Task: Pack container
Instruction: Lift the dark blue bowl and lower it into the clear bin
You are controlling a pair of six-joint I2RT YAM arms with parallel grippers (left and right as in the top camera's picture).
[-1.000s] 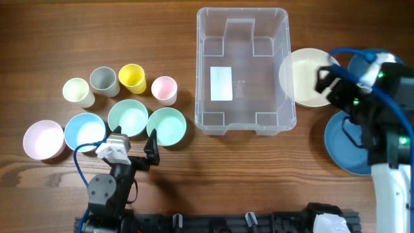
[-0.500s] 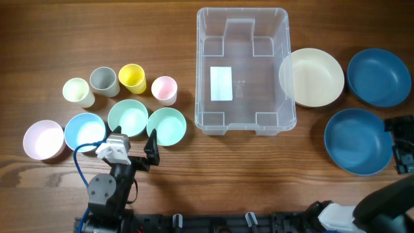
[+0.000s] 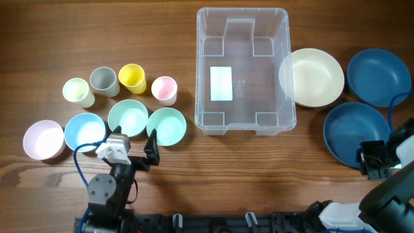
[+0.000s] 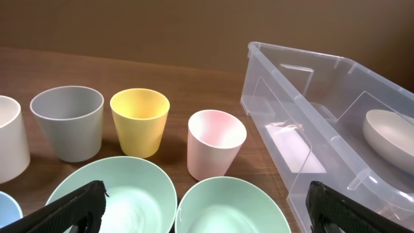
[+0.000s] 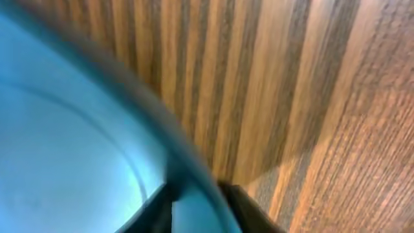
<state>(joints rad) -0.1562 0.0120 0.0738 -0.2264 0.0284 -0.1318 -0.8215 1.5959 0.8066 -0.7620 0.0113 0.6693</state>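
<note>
The clear container (image 3: 202,65) stands at the table's middle back with nothing in it; in the left wrist view its wall (image 4: 304,110) shows on the right. A dark blue bowl (image 3: 349,133) lies to its lower right. My right gripper (image 3: 375,160) is at that bowl's near right rim. In the blurred right wrist view the blue bowl's rim (image 5: 187,162) runs between the two fingers of the right gripper (image 5: 194,197), which are still closing on it. My left gripper (image 3: 132,145) stands open just in front of two mint bowls (image 3: 128,118) (image 3: 167,125), holding nothing.
A cream bowl (image 3: 314,76) touches the container's right side, and a second dark blue bowl (image 3: 378,76) lies beyond it. On the left are a light blue bowl (image 3: 84,131), a pink bowl (image 3: 43,139) and cream, grey, yellow (image 3: 132,77) and pink cups.
My right arm has swung from beside the cream bowl down to the near blue bowl's rim and is closing on it. The bowl has shifted slightly. The left arm is still.
</note>
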